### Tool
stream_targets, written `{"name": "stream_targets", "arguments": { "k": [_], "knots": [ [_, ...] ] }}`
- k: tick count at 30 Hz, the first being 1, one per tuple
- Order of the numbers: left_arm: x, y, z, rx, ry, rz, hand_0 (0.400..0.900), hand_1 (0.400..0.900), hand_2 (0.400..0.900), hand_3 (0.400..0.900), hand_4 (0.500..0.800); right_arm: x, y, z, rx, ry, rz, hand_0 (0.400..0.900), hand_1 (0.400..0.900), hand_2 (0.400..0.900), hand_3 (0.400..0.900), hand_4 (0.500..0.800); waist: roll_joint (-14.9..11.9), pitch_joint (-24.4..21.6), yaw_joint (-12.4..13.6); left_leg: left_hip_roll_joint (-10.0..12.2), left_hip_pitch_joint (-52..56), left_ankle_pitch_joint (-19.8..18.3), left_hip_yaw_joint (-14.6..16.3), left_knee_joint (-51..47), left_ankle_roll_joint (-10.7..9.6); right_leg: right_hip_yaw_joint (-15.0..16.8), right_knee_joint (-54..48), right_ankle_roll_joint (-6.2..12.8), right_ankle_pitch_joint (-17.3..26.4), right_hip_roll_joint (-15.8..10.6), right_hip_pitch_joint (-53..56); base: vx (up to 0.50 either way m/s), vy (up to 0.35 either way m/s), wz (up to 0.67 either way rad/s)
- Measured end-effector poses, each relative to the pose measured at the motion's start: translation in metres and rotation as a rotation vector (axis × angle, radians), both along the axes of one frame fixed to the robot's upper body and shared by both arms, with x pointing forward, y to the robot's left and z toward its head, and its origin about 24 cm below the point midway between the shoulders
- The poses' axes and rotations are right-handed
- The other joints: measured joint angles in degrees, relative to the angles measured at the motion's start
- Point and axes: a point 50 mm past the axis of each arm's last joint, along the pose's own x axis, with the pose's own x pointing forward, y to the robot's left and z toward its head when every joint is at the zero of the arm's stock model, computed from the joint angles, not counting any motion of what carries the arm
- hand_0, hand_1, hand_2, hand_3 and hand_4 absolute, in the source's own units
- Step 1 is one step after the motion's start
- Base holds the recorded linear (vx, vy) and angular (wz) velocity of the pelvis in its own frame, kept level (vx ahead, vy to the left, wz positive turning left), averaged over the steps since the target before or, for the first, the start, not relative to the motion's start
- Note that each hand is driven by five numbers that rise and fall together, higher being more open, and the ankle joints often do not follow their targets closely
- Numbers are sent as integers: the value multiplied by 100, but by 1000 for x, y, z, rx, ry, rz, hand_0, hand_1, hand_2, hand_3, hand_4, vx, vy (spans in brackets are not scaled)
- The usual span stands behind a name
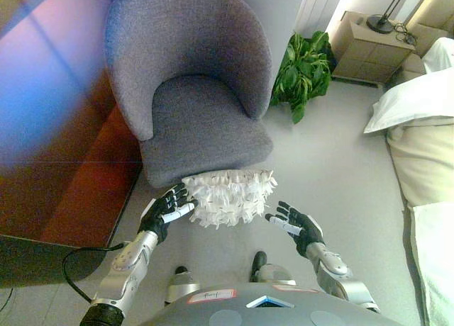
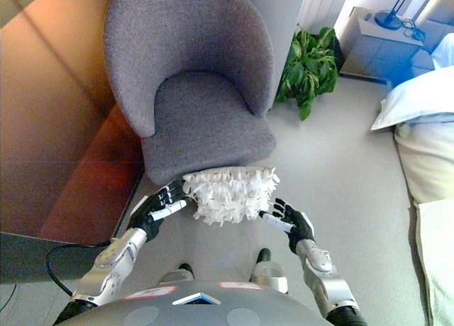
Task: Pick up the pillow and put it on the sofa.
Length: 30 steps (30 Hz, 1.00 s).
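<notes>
two hands flank the frilly white pillow [image 1: 228, 195], which sits low against the front edge of the grey armchair [image 1: 202, 120]. the left hand [image 1: 167, 211] hovers above its left end, not touching yet, fingers fairly straight and relaxed. the right hand [image 1: 295, 225] hangs just beside the right end, spread wide and, as far as i can tell, not touching yet. best now: close both sides in level, squeeze evenly from both ends, then lift onto the seat.
</notes>
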Motion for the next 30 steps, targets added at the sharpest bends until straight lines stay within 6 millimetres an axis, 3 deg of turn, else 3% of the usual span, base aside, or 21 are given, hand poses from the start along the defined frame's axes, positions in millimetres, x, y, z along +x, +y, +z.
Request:
{"name": "stream_targets", "arguments": {
  "k": [20, 24, 27, 30],
  "knots": [
    [-6, 0, -2, -78, 18, 32, 900, 900, 900, 900, 800, -1, -1, 0, 6, 3, 5, 900, 900, 900, 900, 800, 92, 123, 4, 136, 21, -7, 82, 124, -28, 112, 4, -42, -31, 101, -70, 7, -77, -6],
    [-7, 5, -1, -109, 13, 75, 900, 900, 900, 900, 800, 4, -2, 2, 14, -15, 25, 900, 900, 900, 900, 800, -29, 447, 29, 340, -259, -146, -96, 992, -23, 295, 28, -177, -108, 224, -96, 25, -136, -25],
    [-8, 7, -1, -118, 12, 85, 900, 900, 900, 900, 800, 9, -9, 6, 0, -35, 49, 900, 900, 900, 900, 800, -140, 633, 88, 553, -843, -91, -398, 2321, -15, 474, -2, -268, -126, 224, -72, 136, -14, -24],
    [-9, 0, -1, -176, -4, 89, 900, 900, 900, 900, 800, 8, -27, 10, -55, -34, 54, 900, 900, 900, 900, 800, -160, 756, 164, 496, -1059, 59, -623, 2745, -71, 650, -8, -299, -143, 129, -83, 269, 140, -26]
  ]
}}
